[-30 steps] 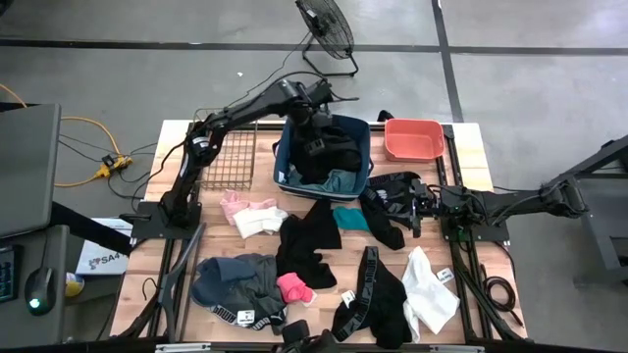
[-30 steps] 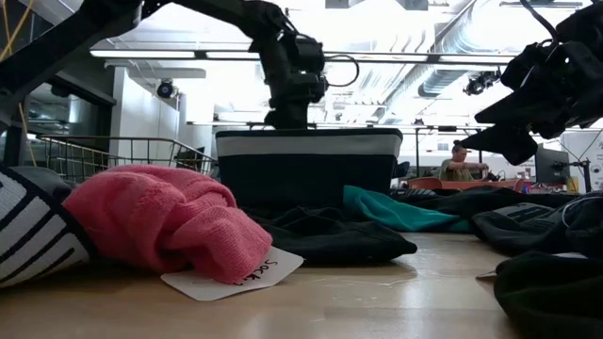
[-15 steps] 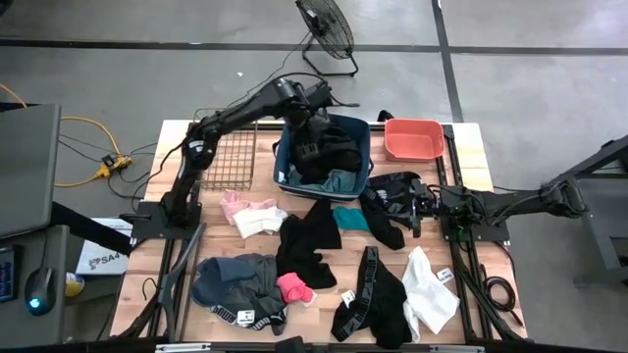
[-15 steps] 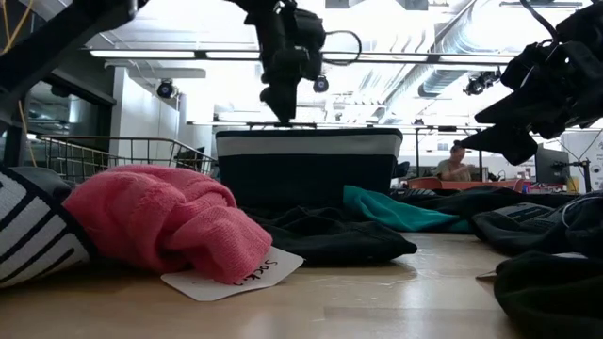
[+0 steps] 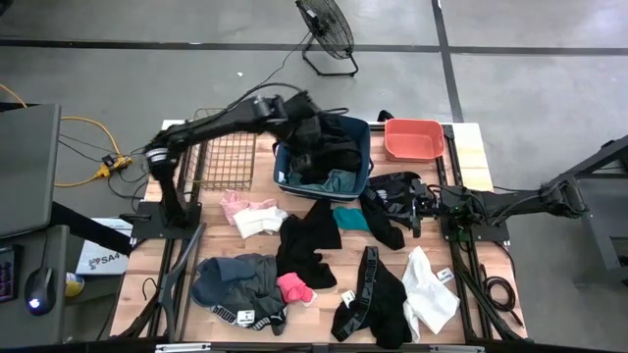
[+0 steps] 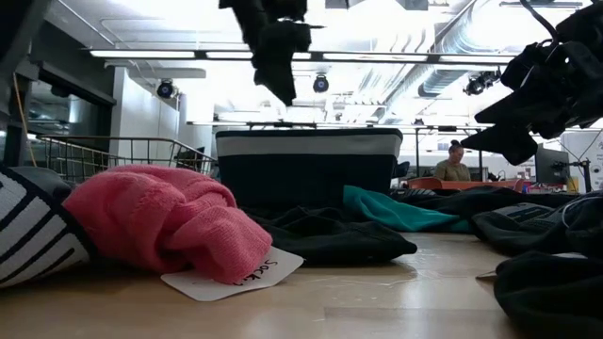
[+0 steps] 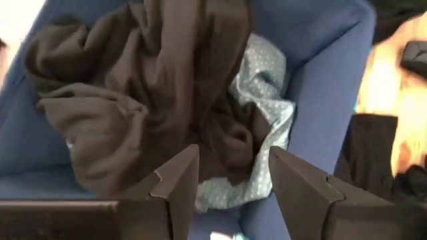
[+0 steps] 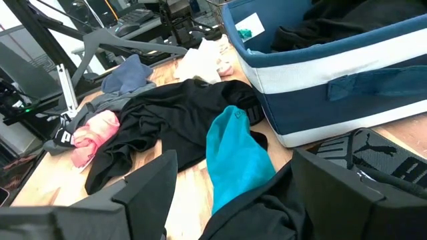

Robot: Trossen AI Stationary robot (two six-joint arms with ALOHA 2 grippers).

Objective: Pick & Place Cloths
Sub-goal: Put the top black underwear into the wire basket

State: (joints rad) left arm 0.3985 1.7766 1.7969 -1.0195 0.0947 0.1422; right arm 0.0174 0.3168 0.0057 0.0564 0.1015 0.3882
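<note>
My left gripper (image 5: 302, 126) (image 7: 230, 175) hangs open above the blue bin (image 5: 357, 167), over its left part. Inside the bin lie a black cloth (image 7: 140, 87) and a pale dotted cloth (image 7: 267, 100); the fingers touch neither. My right gripper (image 5: 411, 203) (image 8: 233, 200) is open and raised over the table's right part, above a teal cloth (image 8: 237, 160) and black cloths (image 8: 167, 120). More cloths lie spread on the table: pale pink and white (image 5: 250, 212), black (image 5: 309, 240), grey (image 5: 235, 275), bright pink (image 5: 294, 287) (image 6: 160, 221), white (image 5: 430, 294).
A coral tub (image 5: 412, 139) stands to the right of the bin at the far edge. A wire basket (image 5: 228, 162) sits to the bin's left. A black garment with a printed waistband (image 5: 373, 294) lies near the near edge. A fan (image 5: 326, 29) stands on the floor beyond the table.
My left gripper has risen out of the blue bin, from its rim to well above it, and shifted a little toward the table's left as the arm swung back. The black cloth stays in the bin. My right arm has kept still.
</note>
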